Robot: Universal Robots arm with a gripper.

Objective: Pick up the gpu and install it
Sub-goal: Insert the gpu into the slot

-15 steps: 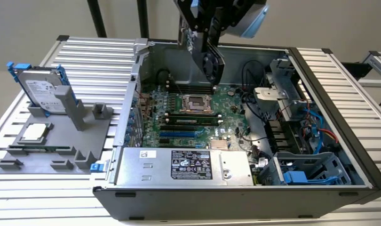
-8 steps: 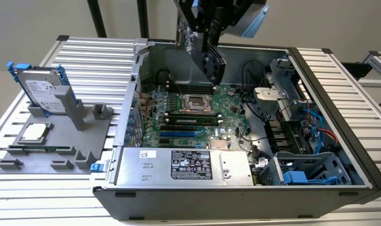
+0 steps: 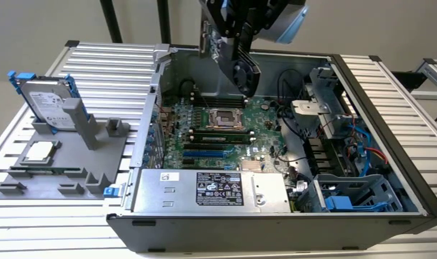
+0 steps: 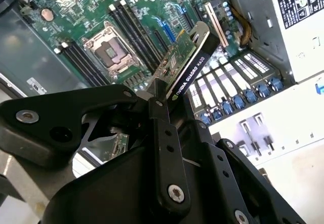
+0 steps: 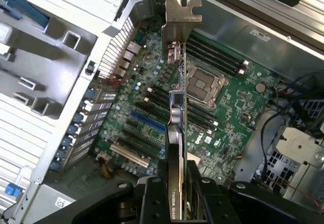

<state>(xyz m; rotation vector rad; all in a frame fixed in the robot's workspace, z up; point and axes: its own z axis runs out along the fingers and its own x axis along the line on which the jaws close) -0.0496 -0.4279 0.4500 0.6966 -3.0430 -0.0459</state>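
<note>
A: Where is the gpu (image 3: 217,43), the thin flat card with a green circuit-board face, a black cover and a silver metal bracket (image 5: 181,19) at one end?
B: Up in the air over the open black computer case (image 3: 276,232). In the exterior view it hangs high above the green motherboard (image 3: 226,135), clear of the board.
A: And the black two-fingered tool (image 5: 177,186)?
B: Clamped on the card. In both wrist views its fingers (image 4: 161,127) press the card's two faces, one on the board side and one on the cover side, near the card's middle.
A: What lies under it?
B: In the first wrist view the card's edge runs over the long black slots beside the empty square silver processor socket (image 5: 202,84).
A: Anything outside the case?
B: On the ribbed metal tabletop (image 3: 110,65), at the exterior view's left, a grey plastic fixture (image 3: 74,164) holds a silver hard drive (image 3: 49,102) with blue rails upright. A small square silver chip (image 3: 40,152) lies flat near it.
</note>
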